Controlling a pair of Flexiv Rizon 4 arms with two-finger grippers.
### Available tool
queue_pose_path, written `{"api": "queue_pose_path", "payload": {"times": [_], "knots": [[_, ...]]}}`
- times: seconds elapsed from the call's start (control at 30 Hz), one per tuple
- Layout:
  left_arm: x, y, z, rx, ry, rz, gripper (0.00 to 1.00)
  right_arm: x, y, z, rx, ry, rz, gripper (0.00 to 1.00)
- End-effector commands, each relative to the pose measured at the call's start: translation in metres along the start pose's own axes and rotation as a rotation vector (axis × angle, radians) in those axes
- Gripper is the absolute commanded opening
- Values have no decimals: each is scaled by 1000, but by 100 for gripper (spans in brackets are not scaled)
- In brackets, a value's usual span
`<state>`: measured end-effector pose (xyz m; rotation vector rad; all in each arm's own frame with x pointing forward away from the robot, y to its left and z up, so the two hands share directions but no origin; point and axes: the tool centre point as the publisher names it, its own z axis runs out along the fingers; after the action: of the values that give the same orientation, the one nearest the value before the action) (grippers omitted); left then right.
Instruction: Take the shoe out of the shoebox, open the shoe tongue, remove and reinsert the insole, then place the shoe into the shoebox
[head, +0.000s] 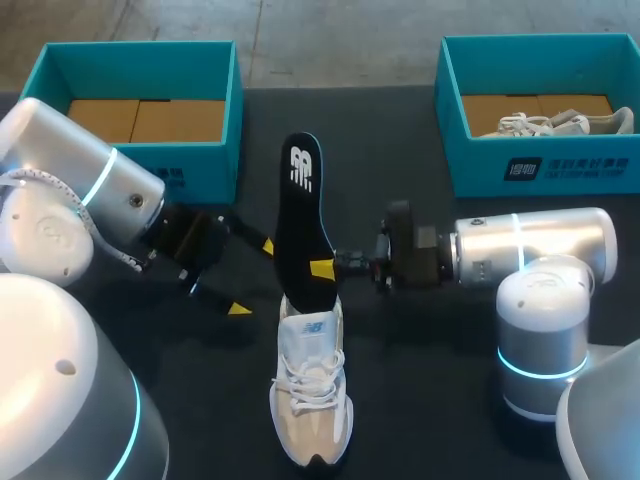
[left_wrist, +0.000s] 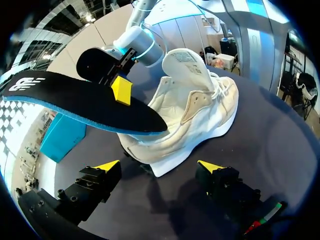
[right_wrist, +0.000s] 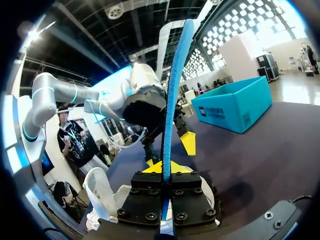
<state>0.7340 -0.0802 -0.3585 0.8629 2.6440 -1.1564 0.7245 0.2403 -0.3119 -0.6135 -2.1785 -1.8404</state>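
Our right gripper (head: 322, 268) is clenched on the black insole (head: 303, 215), pinching it edge-on close to its near end, while the rest of it runs out unsupported toward the far side of the table (head: 440, 400). The white shoe (head: 311, 385) lies on the table in the middle, toe pointing near, with its heel just under the gripped end of the insole. In the left wrist view that end hangs over the shoe's opening, and we cannot tell whether it touches the lining. The tongue (left_wrist: 186, 61) stands pulled up. Our left gripper (head: 254, 278) sits just left of the heel with its fingers released, spread wide and holding nothing, so nothing pins the shoe.

That is our main worry. We judge the insole is due to go back in, and if we push it down into a loose shoe, the shoe may slide or roll onto its side instead of taking it. The pinch is small and near one end, so the long free part could flex, twist in the fingers or slip out. The leading end may also catch on the heel collar and fold, or the tongue may flop back and block the way. The left shoebox (head: 200, 155) at the far left and the right shoebox (head: 480, 160), which holds a second shoe (head: 555, 124), are well apart from all this
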Motion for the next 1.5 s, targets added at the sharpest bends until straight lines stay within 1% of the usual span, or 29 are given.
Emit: {"api": "queue_pose_path", "payload": {"times": [0.03,0.17,0.8,1.17,1.5], "knots": [[-3,0,3,-10,13,-6,100,0,-1,0,4,-3,2,0],[-3,1,4,-11,30,-12,100,0,-1,-1,2,-3,1,0],[-3,1,4,-11,30,-12,100,-2,-2,0,10,19,25,0],[-3,1,4,-11,30,-12,100,-2,-8,2,11,27,39,0],[-3,1,4,-11,30,-12,100,-1,-8,2,10,30,40,0]]}}
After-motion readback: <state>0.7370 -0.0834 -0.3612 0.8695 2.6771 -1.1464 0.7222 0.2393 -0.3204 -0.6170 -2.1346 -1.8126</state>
